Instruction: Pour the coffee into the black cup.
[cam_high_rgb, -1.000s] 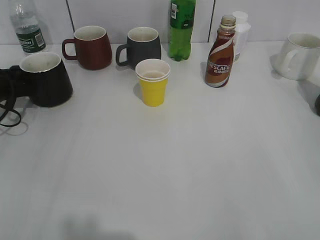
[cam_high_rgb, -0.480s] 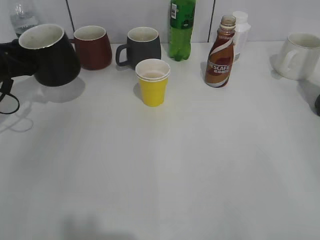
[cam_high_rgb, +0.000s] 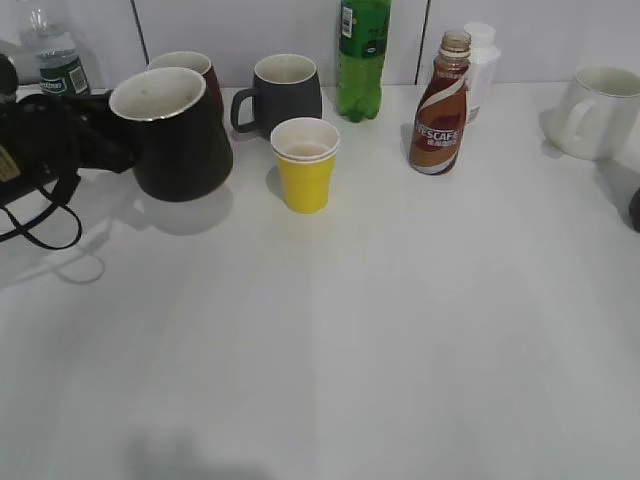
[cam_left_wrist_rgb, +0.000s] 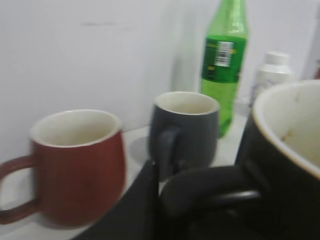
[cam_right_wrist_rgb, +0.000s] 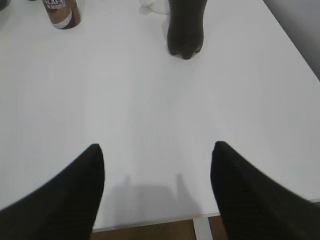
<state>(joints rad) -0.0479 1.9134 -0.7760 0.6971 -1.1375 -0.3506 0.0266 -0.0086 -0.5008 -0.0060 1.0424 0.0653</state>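
Since half a second ago the black cup (cam_high_rgb: 178, 135) has travelled right, now lifted off the table (cam_high_rgb: 380, 330) in front of the maroon mug (cam_high_rgb: 195, 68), carried by the left gripper (cam_high_rgb: 100, 145), fingers clenched on its handle. Nearest, the right gripper (cam_right_wrist_rgb: 156, 192) hangs over bare table with fingers spread, holding nothing. Mid-table stands a yellow cup (cam_high_rgb: 305, 165); keep the carry clear of it and set the black cup down upright in open space. Further back, the coffee (cam_high_rgb: 440, 105) stands upright and untouched, well apart from the cup, beside the green bottle (cam_high_rgb: 362, 60) and grey mug (cam_high_rgb: 283, 92).
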